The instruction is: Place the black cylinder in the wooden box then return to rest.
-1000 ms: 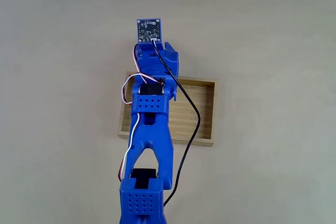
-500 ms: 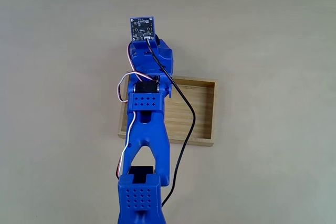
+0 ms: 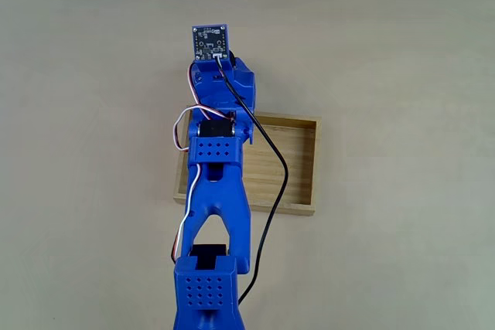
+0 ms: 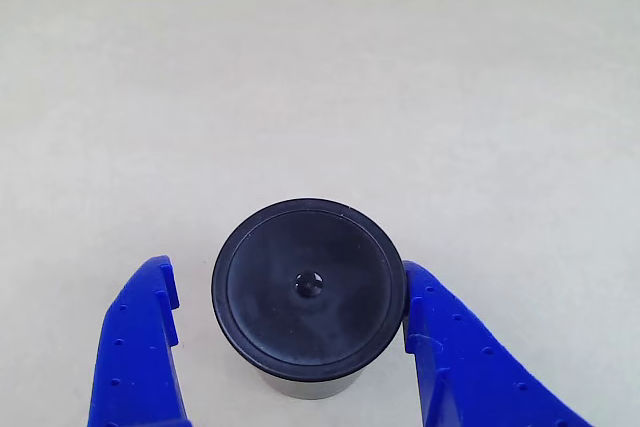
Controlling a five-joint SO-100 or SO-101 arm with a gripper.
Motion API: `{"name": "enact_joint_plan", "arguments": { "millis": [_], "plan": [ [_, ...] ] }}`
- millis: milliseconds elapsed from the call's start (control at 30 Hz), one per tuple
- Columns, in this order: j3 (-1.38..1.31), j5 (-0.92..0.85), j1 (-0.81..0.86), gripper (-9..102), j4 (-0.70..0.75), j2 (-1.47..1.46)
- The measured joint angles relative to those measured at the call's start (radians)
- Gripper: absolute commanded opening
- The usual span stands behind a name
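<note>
Here the blue pincer [image 4: 290, 347] stood spread wide around the black cylinder [image 4: 307, 292], right finger [image 4: 450, 347] touching it, left finger [image 4: 140, 347] apart. The cylinder rested upright on the pale desk [image 4: 320, 67]. Beyond the wooden box [image 3: 298, 164], the arm [image 3: 216, 191] reached over its left part.

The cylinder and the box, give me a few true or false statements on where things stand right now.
1. The cylinder stands upright on the table. True.
2. The cylinder lies inside the box. False: in the other view it stands on bare table between the fingers.
3. The gripper is open, with a finger on each side of the cylinder. True.
4. The left finger presses against the cylinder. False: a gap shows between them.
5. The arm reaches across the box in the fixed view. True.
</note>
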Motion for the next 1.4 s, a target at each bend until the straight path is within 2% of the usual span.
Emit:
{"name": "enact_joint_plan", "arguments": {
  "millis": [867,1400],
  "plan": [
    [-0.023,0.028,0.023,30,0.0,0.023],
    [-0.023,0.028,0.023,20,0.0,0.023]
  ]
}}
